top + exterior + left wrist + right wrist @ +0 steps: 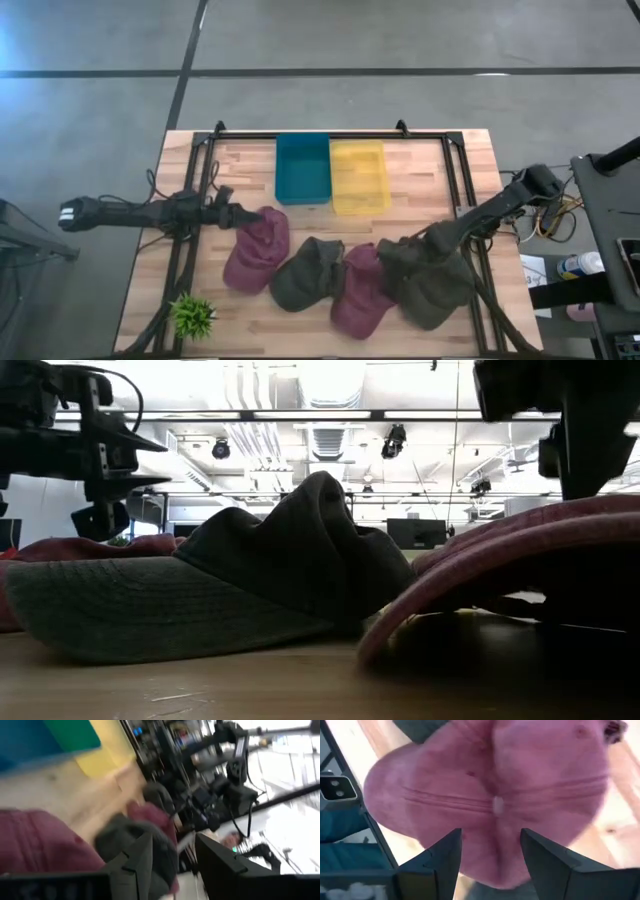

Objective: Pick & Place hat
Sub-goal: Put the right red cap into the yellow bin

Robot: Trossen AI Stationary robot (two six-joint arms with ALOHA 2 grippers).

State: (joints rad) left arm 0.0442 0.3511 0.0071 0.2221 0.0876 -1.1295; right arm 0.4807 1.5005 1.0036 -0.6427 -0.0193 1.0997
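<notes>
The wooden surface (420,170) carries four caps in a row: a maroon cap (256,250) at the left pincer (243,214), a dark cap (308,272), another maroon cap (360,290), and an olive cap (430,280) under the right pincer (418,243). Beyond both pincers sit a blue bin (302,168) and yellow bin (358,175); a small plant (192,316) stands near the left pincer.

Two dark jointed arms (150,212), cables trailing behind.

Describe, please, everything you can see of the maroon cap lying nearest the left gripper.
The maroon cap is a soft fabric baseball cap, crumpled rather than holding its dome. It lies on the wooden table, at the left end of the row of four caps, below the blue bin. Its right edge meets the dark olive cap beside it. The left gripper, fingers open, sits at its upper edge; whether it touches the cloth is unclear.
</notes>
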